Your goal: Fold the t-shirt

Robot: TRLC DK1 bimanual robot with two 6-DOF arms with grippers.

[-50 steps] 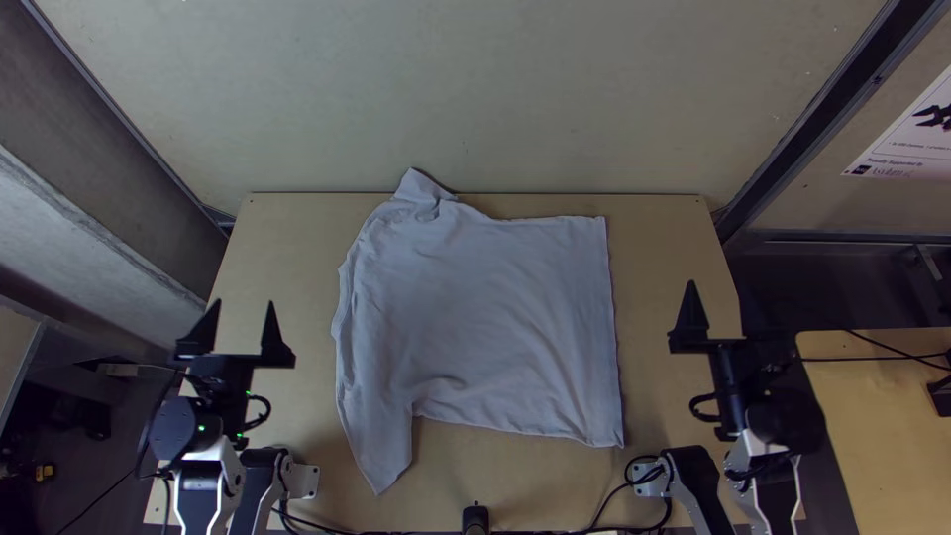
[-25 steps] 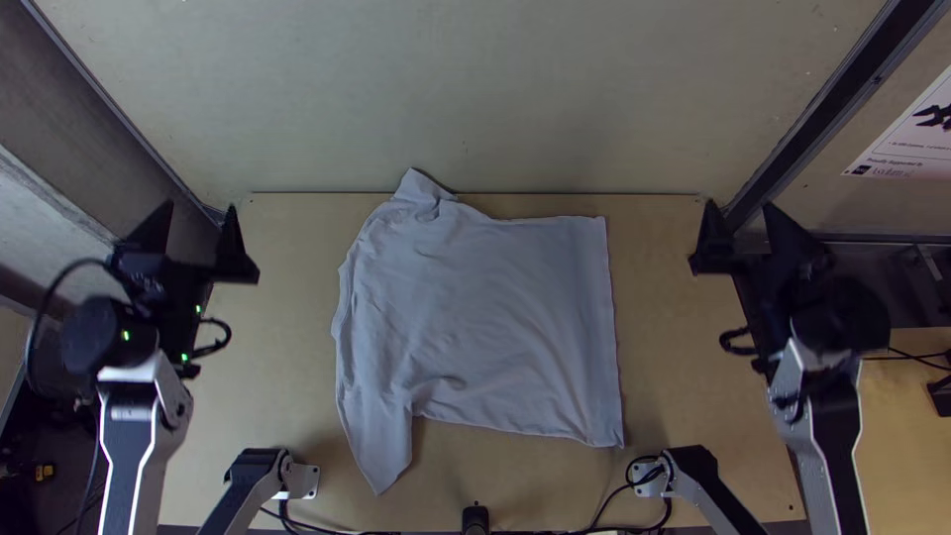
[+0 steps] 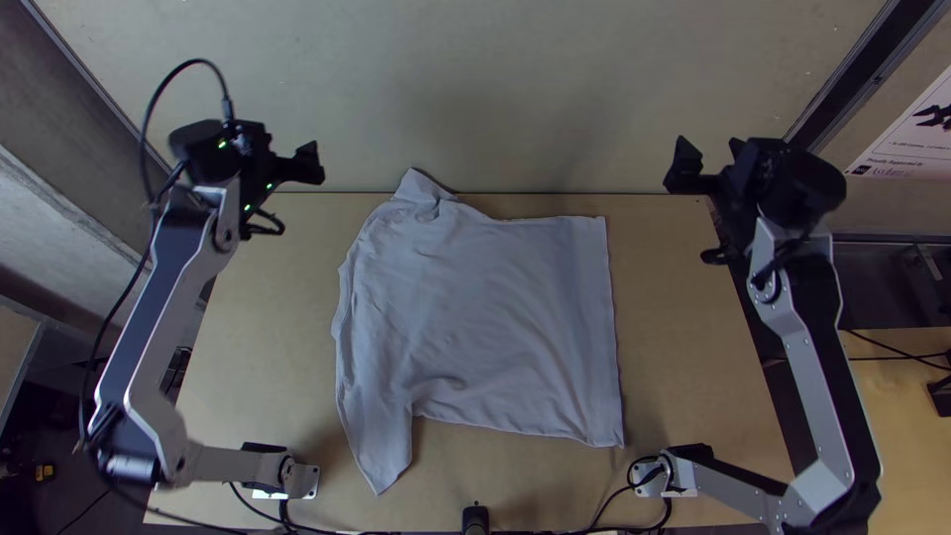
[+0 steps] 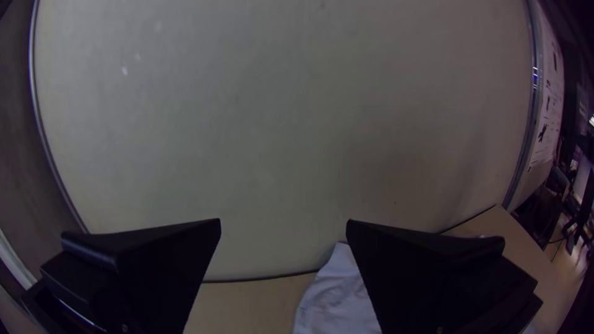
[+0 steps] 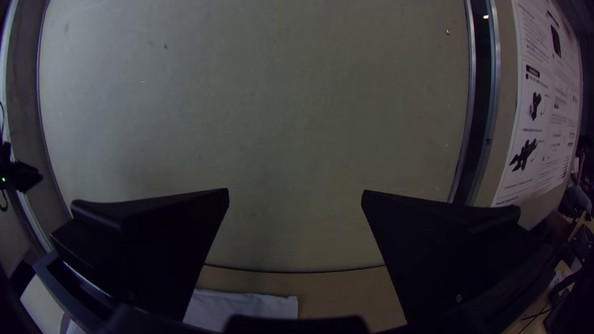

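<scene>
You have one t-shirt (image 3: 475, 327), pale and spread mostly flat on the one light wooden table (image 3: 684, 396) between your two arms. Its long straight edge faces your right side; one sleeve-like end points toward the near edge, left of the middle, and one rumpled corner pokes past the table's far edge. Small creases run across the cloth, and you can count no second garment. Of your two grippers, the left gripper (image 3: 282, 159) is by the table's far left corner and the right gripper (image 3: 709, 159) by the far right corner, both apart from the shirt. Each has two black fingers, and in both wrist views you see the pair parted wide with nothing between them, so both are released. Beyond the table you have one pale panel (image 3: 515, 79), and to its right one printed sheet (image 3: 911, 139).
</scene>
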